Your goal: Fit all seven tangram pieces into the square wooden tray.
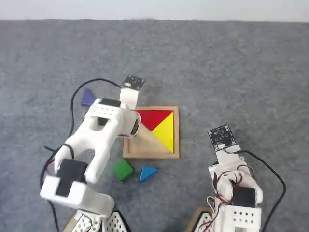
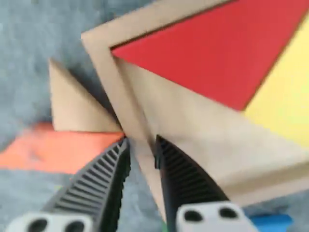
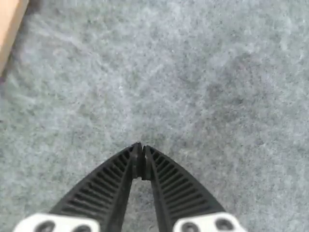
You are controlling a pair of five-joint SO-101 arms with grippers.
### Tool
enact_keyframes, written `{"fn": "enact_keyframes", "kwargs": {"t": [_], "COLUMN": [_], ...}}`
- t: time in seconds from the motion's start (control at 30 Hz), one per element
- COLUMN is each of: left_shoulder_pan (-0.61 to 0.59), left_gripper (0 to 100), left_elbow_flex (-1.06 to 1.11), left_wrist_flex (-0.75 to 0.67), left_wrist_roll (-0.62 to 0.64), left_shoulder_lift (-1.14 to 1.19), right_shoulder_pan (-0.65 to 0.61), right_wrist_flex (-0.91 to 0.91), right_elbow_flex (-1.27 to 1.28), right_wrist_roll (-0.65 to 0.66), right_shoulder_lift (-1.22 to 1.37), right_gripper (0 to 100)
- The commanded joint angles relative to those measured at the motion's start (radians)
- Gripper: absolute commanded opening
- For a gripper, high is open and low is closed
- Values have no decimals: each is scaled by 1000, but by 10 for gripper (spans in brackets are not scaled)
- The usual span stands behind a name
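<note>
The square wooden tray (image 1: 151,153) lies mid-table with a red triangle (image 1: 153,118) and a yellow triangle (image 1: 166,131) inside it. My left gripper (image 2: 141,147) hangs over the tray's left rim (image 2: 104,72), slightly open, one finger on each side of the rim. Just outside that rim lie an orange piece (image 2: 53,147) and a tan triangle (image 2: 72,106). A green square (image 1: 122,170) and a blue triangle (image 1: 147,172) sit on the mat in front of the tray. A purple piece (image 1: 87,98) lies to the back left. My right gripper (image 3: 140,147) is shut over bare mat.
Grey felt mat (image 1: 231,72) covers the table, with open room behind and to the right of the tray. The right arm (image 1: 234,188) stands at the front right, apart from the tray. A wooden edge (image 3: 9,24) shows in the right wrist view.
</note>
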Motion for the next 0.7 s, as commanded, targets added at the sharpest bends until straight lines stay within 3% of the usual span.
{"fn": "enact_keyframes", "kwargs": {"t": [0.0,0.17,0.37,0.53,0.67], "left_shoulder_pan": [26,34,2,-77,-155], "left_gripper": [66,85,145,146,147], "left_elbow_flex": [-130,-197,-71,-19,-19], "left_wrist_flex": [9,43,87,207,195], "left_wrist_roll": [-101,-186,-186,-163,-230], "left_shoulder_lift": [54,-9,-281,-351,-334], "right_shoulder_pan": [-4,-4,-4,-4,-4], "right_wrist_flex": [2,2,2,2,2], "right_elbow_flex": [17,17,17,17,17], "right_wrist_roll": [8,8,8,8,8], "right_shoulder_lift": [-16,-16,-16,-16,-16], "right_gripper": [8,8,8,8,8]}}
